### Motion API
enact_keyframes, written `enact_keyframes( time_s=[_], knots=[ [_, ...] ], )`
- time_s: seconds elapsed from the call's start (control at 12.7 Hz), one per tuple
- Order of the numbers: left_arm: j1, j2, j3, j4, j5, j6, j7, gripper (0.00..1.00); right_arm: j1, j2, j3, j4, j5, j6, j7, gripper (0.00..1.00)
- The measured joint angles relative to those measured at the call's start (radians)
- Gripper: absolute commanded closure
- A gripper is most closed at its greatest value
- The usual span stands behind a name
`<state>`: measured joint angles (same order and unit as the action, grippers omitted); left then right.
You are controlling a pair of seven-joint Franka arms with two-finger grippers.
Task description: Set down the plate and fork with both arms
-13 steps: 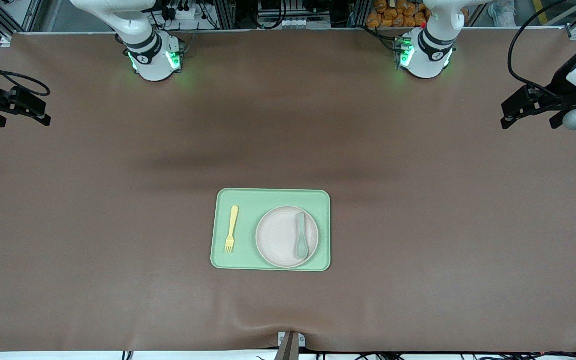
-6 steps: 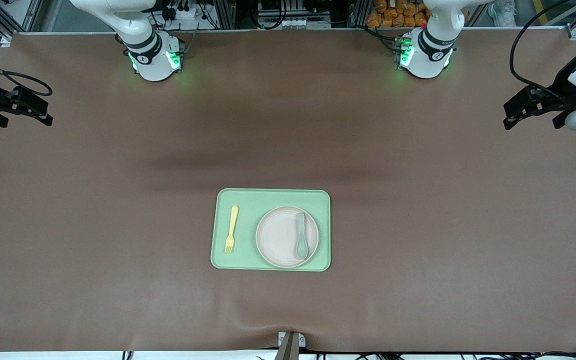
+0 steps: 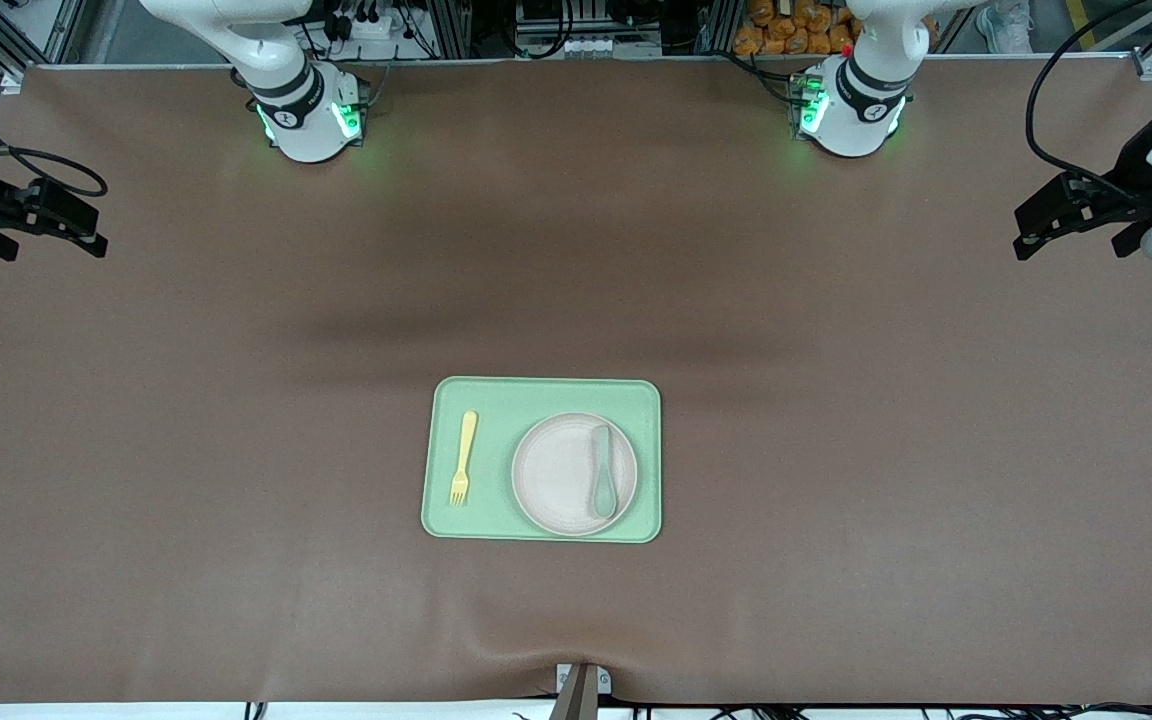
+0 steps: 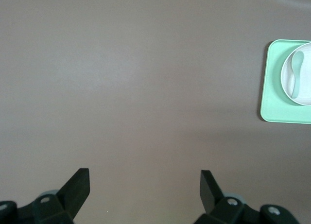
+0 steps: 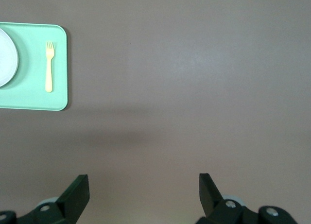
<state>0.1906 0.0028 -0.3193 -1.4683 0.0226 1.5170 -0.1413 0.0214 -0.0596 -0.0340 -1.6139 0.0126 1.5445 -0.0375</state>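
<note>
Front view: plate (image 3: 572, 473) and fork (image 3: 463, 457) are sitting on the tray (image 3: 540, 395), spoon (image 3: 602, 472) lying in the plate. Left gripper (image 3: 1036, 218) and right gripper (image 3: 71, 222), fingers spread, are hovering at the table's ends; probably best approaching separately, avoiding the spoon.

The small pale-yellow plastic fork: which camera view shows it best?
The front view shows the small pale-yellow plastic fork best: it lies whole on the rectangular light-green tray, beside the round beige plate, toward the right arm's end. The right wrist view also shows the whole fork, near the picture's edge. The left wrist view does not show it.
</note>
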Motion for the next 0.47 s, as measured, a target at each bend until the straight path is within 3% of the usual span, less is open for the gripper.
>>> enact_keyframes(
  time_s=[0.47],
  knots=[
    [0.000, 0.000, -0.001, 0.003, 0.000, 0.000, 0.000, 0.00, 0.000, 0.022, 0.000, 0.000, 0.000, 0.045, 0.000, 0.00]
  ],
)
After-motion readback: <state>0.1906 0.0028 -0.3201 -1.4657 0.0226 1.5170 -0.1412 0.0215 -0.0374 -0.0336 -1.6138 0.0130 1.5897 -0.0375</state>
